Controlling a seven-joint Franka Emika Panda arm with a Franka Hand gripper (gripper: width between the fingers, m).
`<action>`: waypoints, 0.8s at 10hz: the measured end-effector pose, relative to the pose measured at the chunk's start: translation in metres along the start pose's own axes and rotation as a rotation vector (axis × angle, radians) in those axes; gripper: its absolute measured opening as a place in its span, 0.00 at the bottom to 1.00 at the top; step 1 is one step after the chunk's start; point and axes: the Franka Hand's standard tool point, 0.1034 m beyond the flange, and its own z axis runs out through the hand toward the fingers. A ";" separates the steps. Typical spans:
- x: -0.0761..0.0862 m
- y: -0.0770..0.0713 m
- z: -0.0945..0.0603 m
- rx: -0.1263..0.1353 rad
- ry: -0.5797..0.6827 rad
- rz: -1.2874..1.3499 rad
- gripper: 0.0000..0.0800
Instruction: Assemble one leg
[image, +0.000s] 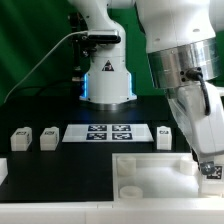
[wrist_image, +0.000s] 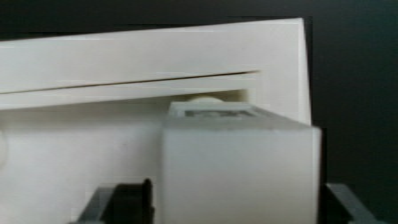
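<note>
My gripper hangs over the right end of the large white panel at the exterior view's lower right. It is opening around a white square leg, whose tag shows just below the fingers. In the wrist view the leg fills the gap between the two dark fingers of the gripper. Its far end sits close against the panel's raised rim, near a corner. Whether it touches the panel cannot be told. Three more legs lie on the black table: two on the left, one beside the marker board.
The marker board lies flat in the middle of the table, in front of the robot's base. A cable runs from the base towards the exterior view's left. A small white part shows at the left edge.
</note>
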 end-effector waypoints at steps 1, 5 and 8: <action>-0.001 0.000 0.000 -0.001 0.000 -0.002 0.65; -0.019 0.006 0.005 -0.034 0.045 -0.566 0.80; -0.017 0.005 0.004 -0.047 0.047 -0.868 0.81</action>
